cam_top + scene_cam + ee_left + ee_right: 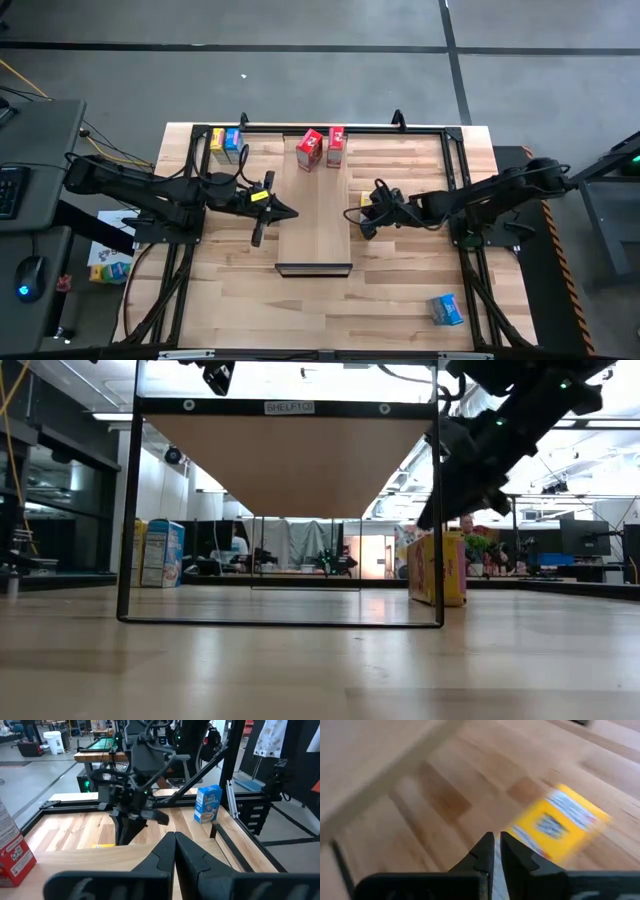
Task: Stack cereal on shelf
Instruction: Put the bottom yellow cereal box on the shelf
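Observation:
The shelf [314, 215] is a pale board with a dark lip [313, 268] at its near end, raised on a black frame [130, 510]. My left gripper [287, 212] hovers shut over the shelf's left edge and holds nothing. My right gripper [358, 216] is shut just off the shelf's right edge. A yellow cereal box [560, 822] stands on the table [437, 567] just beyond its fingertips. Two red boxes [310, 148] [335, 146] stand at the shelf's far end. A yellow box [218, 140] and a blue box [233, 143] stand at the far left. Another blue box [446, 309] lies near right.
Black frame rails [455, 170] run along the table's left, right and far sides. The shelf's black uprights [438, 510] stand close to the yellow box. Bare wooden tabletop [300, 310] lies between the shelf's lip and the near edge. Room furniture shows beyond the table.

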Controlling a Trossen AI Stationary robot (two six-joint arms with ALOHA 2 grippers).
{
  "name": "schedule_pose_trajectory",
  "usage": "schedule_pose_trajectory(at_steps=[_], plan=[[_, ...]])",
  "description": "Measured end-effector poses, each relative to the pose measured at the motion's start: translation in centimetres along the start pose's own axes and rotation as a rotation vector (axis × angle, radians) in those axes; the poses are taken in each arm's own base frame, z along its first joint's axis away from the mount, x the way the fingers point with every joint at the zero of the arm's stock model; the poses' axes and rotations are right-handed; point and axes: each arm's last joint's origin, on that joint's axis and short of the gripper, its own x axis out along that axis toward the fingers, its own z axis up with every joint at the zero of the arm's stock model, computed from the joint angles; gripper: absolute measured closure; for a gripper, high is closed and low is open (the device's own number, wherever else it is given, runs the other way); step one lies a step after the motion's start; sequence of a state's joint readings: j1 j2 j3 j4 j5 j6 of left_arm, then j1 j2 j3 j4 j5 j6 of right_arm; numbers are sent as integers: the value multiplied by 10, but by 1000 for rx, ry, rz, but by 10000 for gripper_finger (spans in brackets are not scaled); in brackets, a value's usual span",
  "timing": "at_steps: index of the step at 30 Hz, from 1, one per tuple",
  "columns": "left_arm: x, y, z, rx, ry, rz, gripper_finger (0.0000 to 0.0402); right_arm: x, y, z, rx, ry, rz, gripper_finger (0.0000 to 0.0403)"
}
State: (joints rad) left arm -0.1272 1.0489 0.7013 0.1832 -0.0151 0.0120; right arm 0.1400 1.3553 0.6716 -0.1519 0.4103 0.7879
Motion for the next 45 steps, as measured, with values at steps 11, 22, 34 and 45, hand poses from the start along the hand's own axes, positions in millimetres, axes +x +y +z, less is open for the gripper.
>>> schedule_pose_trajectory(at_steps=[11,22,34,45], plan=[[0,0,-1,0,6,0,402,5,4,-14,-53,113,19,400],[0,0,0,4,0,0,402,-27,-32,-13,-110,276,-176,402],[0,0,0,0,5,0,402,-74,-20,32,43,139,-112,364],[0,0,-1,9,7,0,401,-60,-22,26,-108,189,-269,125]])
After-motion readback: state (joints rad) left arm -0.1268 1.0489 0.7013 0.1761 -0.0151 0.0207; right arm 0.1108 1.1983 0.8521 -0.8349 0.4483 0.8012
